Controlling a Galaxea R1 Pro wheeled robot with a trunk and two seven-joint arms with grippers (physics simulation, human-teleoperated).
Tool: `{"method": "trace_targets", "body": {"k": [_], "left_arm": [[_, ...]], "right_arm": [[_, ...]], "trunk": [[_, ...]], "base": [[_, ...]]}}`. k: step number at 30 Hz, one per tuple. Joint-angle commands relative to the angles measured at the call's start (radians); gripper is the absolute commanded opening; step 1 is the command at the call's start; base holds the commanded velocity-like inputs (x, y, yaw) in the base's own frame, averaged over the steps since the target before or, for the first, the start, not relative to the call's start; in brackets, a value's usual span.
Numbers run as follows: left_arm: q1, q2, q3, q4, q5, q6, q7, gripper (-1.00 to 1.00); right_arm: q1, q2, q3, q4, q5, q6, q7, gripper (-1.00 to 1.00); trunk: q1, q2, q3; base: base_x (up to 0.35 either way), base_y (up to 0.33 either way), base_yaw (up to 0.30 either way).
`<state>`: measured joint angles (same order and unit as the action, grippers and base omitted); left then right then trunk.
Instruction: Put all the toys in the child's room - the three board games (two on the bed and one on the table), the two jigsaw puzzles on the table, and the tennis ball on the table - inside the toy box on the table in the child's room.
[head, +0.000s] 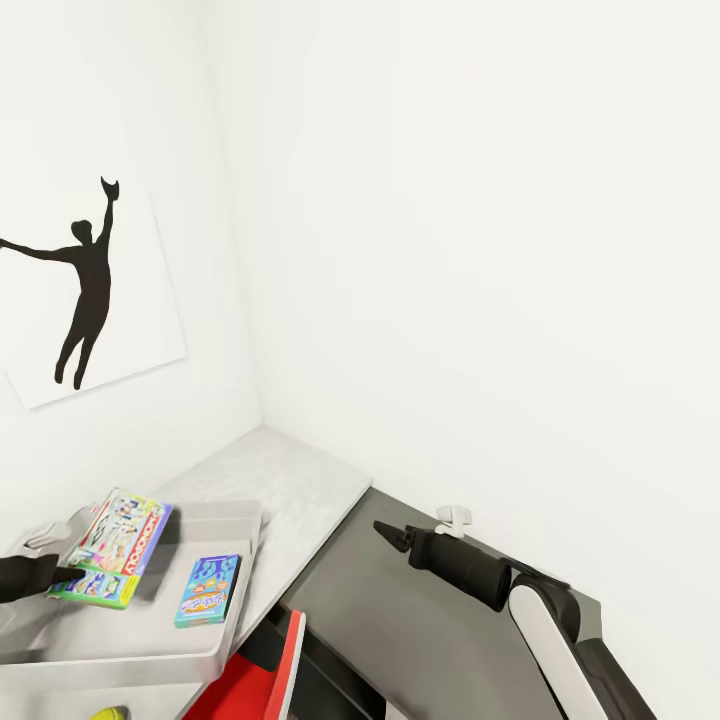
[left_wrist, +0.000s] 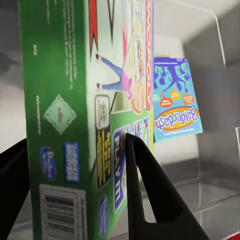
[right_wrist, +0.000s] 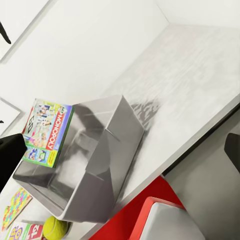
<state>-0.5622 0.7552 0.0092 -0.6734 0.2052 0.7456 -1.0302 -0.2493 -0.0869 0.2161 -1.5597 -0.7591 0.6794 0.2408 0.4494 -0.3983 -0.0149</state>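
Head view first: the left gripper (head: 62, 572) is pinching the green-bordered board game (head: 112, 549) by one edge and holding it tilted over the toy box (head: 225, 620), most likely so it can drop straight in. The blue board game (head: 208, 589) is already lying flat on the tray floor. The toy box sits on the pale table (head: 290, 480), near the corner under the black athlete silhouette picture (head: 80, 290). The tennis ball (head: 108, 714) peeks in at the bottom edge, just outside the box. The right gripper (head: 385, 530) hangs over the dark cabinet unit (head: 420, 620), well apart from the toys; can't tell whether its fingers are spread or closed.

Left wrist view: two black fingers (left_wrist: 150, 200) clamp the green box's edge, with busy print, a barcode and red lettering. The blue box reads "Balderdash" behind it.

Right wrist view: the green box reads MONOPOLY and sits above the tray's left end. The ball and a jigsaw puzzle (right_wrist: 15, 207) are on the table just beside the tray
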Motion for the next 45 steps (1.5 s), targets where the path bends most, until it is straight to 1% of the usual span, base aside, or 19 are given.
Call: {"method": "trace_targets", "body": {"k": [1, 13, 15, 19, 23, 25, 27, 28, 29, 31, 33, 37, 45], "left_arm": [[-0.001, 0.0, -0.001, 0.0, 0.004, 0.006, -0.002, -1.0], [0.002, 0.001, -0.005, 0.0, 0.003, 0.008, -0.009, -1.0], [0.002, 0.001, -0.005, 0.0, 0.0, 0.011, -0.01, -1.0], [0.002, 0.002, -0.004, 0.001, -0.019, 0.016, -0.014, -1.0], [0.003, 0.001, -0.005, 0.0, -0.026, 0.018, -0.045, -1.0], [0.003, 0.002, -0.005, 0.0, -0.037, 0.018, -0.066, -1.0], [0.004, 0.002, -0.005, 0.0, -0.065, 0.018, -0.086, -1.0], [0.004, 0.001, -0.004, 0.0, -0.09, 0.018, -0.099, -1.0], [0.004, 0.001, -0.004, 0.0, -0.103, 0.018, -0.106, -1.0], [0.004, 0.001, -0.003, 0.001, -0.148, 0.018, -0.141, -1.0], [0.004, 0.0, -0.002, 0.001, -0.167, 0.019, -0.166, -1.0], [0.004, 0.0, -0.001, 0.001, -0.182, 0.022, -0.188, -1.0], [0.004, -0.003, -0.002, 0.001, -0.187, 0.024, -0.192, -1.0]], "right_arm": [[-0.001, -0.001, 0.0, 0.0, 0.0, 0.003, 0.002, 1.0], [-0.001, -0.001, 0.0, 0.0, -0.001, 0.003, 0.002, 1.0], [-0.001, -0.001, 0.0, 0.0, -0.001, 0.003, 0.002, 1.0], [-0.001, -0.001, 0.0, 0.0, -0.002, 0.003, 0.002, 1.0], [-0.001, -0.001, 0.0, 0.0, -0.002, 0.003, 0.002, 1.0], [-0.001, -0.001, 0.0, 0.0, -0.002, 0.003, 0.002, 1.0], [-0.001, -0.001, 0.0, 0.0, -0.002, 0.003, 0.002, 1.0], [-0.001, -0.001, 0.0, 0.0, -0.002, 0.003, 0.002, 1.0], [-0.001, -0.001, 0.0, 0.0, -0.002, 0.003, 0.002, 1.0], [-0.001, -0.001, 0.0, 0.0, -0.002, 0.003, 0.002, 1.0], [-0.001, -0.001, 0.0, 0.0, -0.002, 0.003, 0.002, 1.0], [-0.001, -0.001, 0.0, 0.0, -0.002, 0.003, 0.002, 1.0], [-0.001, -0.001, 0.0, 0.0, -0.002, 0.003, 0.002, 1.0]], "trunk": [[0.001, -0.002, -0.002], [0.001, -0.002, -0.002], [0.001, -0.002, -0.002], [0.001, -0.002, -0.002], [0.001, -0.002, -0.002], [0.001, -0.002, -0.002], [0.001, -0.002, -0.002], [0.001, -0.002, -0.002], [0.001, -0.002, -0.002], [0.001, -0.002, -0.002], [0.001, -0.002, -0.002], [0.001, -0.002, -0.002], [0.001, -0.002, -0.002]], "base": [[0.0, 0.0, 0.0], [0.0, 0.0, 0.0], [0.0, 0.0, 0.0], [0.0, 0.0, 0.0], [0.0, 0.0, 0.0], [0.0, 0.0, 0.0], [0.0, 0.0, 0.0], [0.0, 0.0, 0.0], [0.0, 0.0, 0.0], [0.0, 0.0, 0.0], [0.0, 0.0, 0.0], [0.0, 0.0, 0.0], [0.0, 0.0, 0.0]]}}
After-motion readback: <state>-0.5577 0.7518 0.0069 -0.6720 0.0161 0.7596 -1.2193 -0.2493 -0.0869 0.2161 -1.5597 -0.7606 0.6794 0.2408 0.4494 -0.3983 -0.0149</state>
